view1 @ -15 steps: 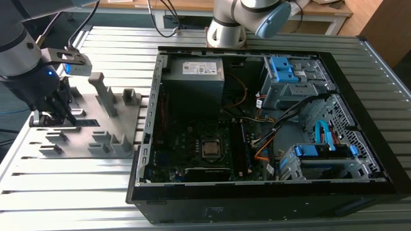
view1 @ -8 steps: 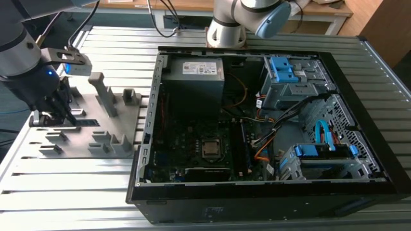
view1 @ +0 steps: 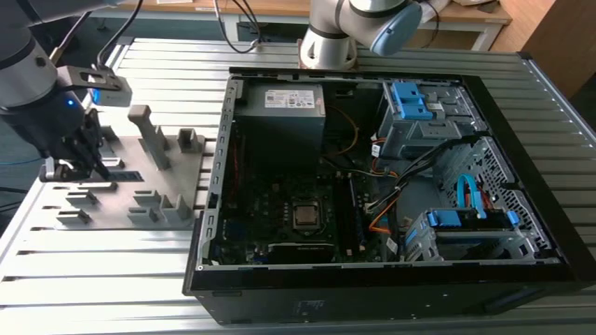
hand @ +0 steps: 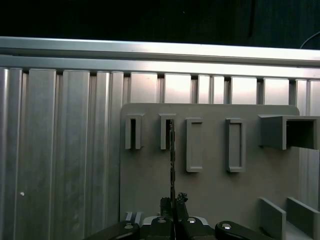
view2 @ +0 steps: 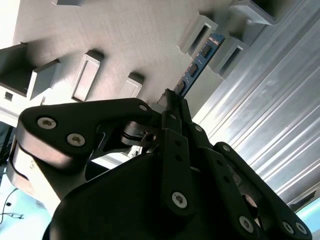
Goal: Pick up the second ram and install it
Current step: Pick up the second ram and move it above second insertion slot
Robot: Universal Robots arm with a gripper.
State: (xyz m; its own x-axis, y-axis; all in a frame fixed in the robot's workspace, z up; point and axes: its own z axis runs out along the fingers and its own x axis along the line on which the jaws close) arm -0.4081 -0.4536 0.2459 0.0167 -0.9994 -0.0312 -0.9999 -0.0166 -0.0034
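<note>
The claw (hand: 172,204) is clamping together around the middle of the second ram (view2: 198,61), which is sitting edge-up over the grey holder block (view1: 139,199) at the exterior view's left, its far end in the air above two upright posts. I'm judging the stick could be twisting, catching on those posts and slipping free if it's pulled off-line. In the second wrist view it's showing long, thin and flat, a dark bluish-green strip carrying small dark chips
</note>
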